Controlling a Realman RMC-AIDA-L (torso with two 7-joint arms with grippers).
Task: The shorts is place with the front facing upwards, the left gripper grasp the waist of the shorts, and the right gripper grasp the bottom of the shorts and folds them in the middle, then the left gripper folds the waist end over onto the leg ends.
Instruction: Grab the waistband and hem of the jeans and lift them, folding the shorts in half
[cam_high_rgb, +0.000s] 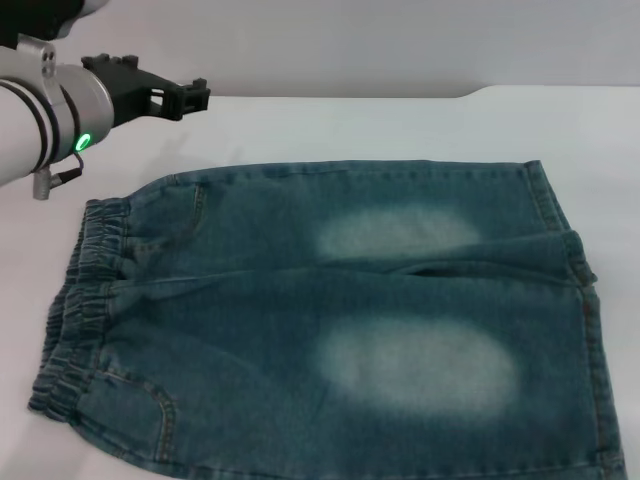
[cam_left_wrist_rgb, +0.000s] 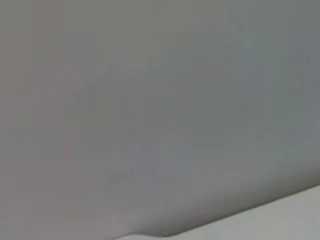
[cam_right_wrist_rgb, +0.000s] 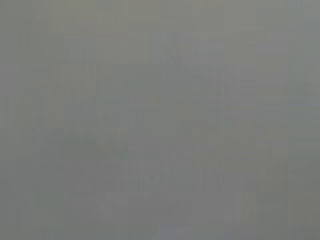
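Shorts (cam_high_rgb: 330, 320): one pair, blue denim, lying flat and spread across the white tabletop (cam_high_rgb: 400, 130), filling most of the lower and middle part of the head view. The elastic waist (cam_high_rgb: 75, 310) sits at the left edge of the frame, gathered in ruffles. The leg ends (cam_high_rgb: 580, 300) lie at the right edge, one leg toward the top of the frame and the other toward the bottom, which runs past the lower border. Each leg carries a pale faded patch near its middle. A pocket seam shows near the lower left corner. The fabric lies unfolded, in a single layer, with a shallow crease where the two legs meet.

Left end effector (cam_high_rgb: 195, 95): black, at the upper left of the head view, on a silver arm with a green light on the wrist. It hangs above bare tabletop, apart from the shorts and beyond the upper corner of the waist. Nothing is in it; whether its fingers are open or closed cannot be told from this angle.

Right end effector: not in any view.

Left wrist view: a plain grey surface with a lighter band in one corner. Right wrist view: uniform grey only, nothing identifiable.
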